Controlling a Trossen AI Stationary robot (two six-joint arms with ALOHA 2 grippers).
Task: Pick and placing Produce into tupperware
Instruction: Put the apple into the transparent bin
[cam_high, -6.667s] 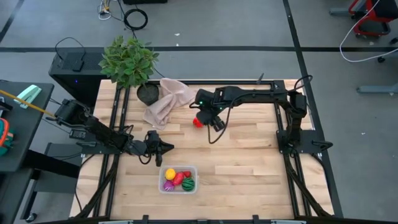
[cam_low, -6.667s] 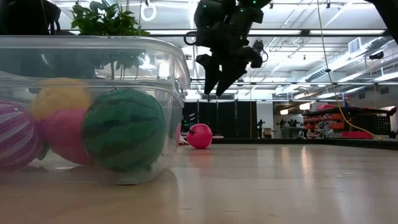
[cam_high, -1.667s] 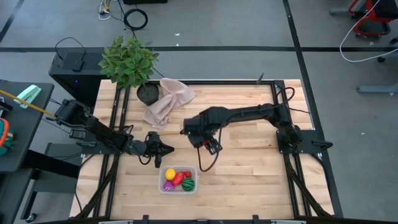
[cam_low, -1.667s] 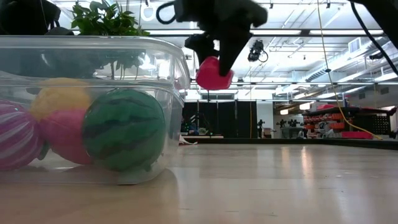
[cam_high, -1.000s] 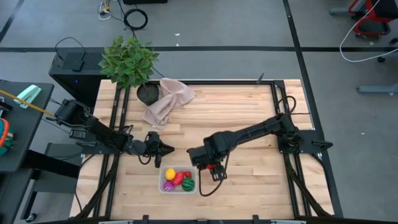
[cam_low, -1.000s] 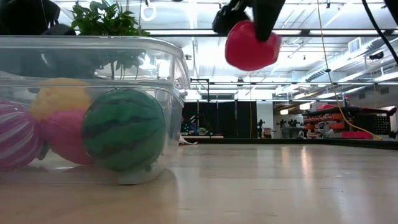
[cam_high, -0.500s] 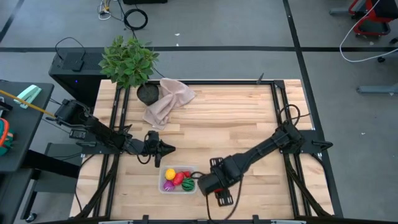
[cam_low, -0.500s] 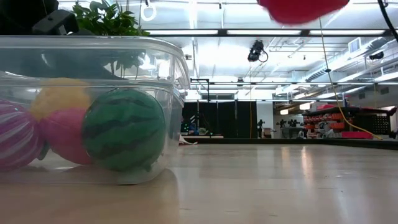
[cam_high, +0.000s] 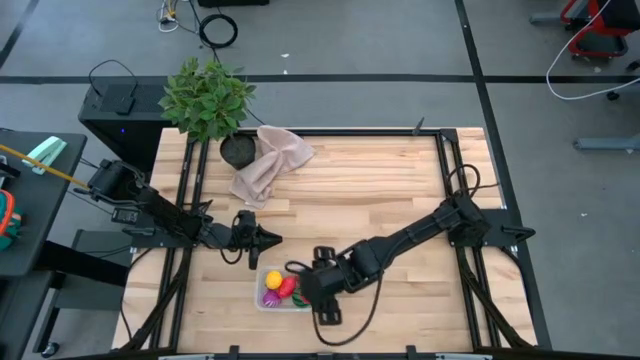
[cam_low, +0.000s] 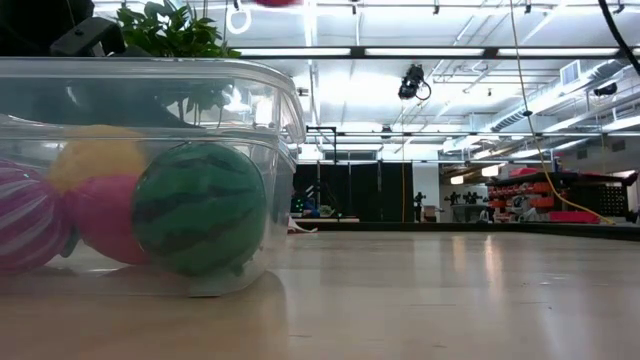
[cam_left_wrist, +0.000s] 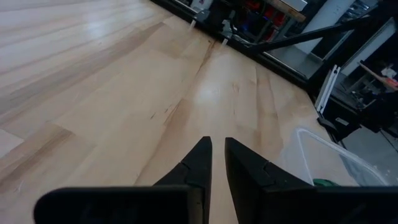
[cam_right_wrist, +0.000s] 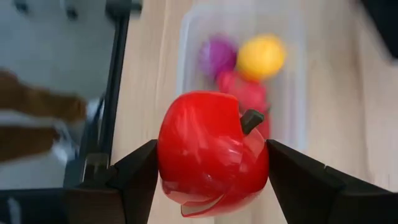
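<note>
Both arms matte black, jointed segments. Black cables loop off right arm (cam_high: 420, 232) and left arm (cam_high: 160, 215). Left end effector (cam_left_wrist: 214, 163): two tapered black fingers (cam_left_wrist: 245, 168), smooth.

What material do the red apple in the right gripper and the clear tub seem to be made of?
The red apple, held between the right gripper fingers, looks like glossy hard plastic: bright highlights and faceted edges show on its skin. The clear tub seems thin, shiny, see-through plastic: the watermelon ball inside shows through its wall, and ceiling lights reflect on it.
</note>
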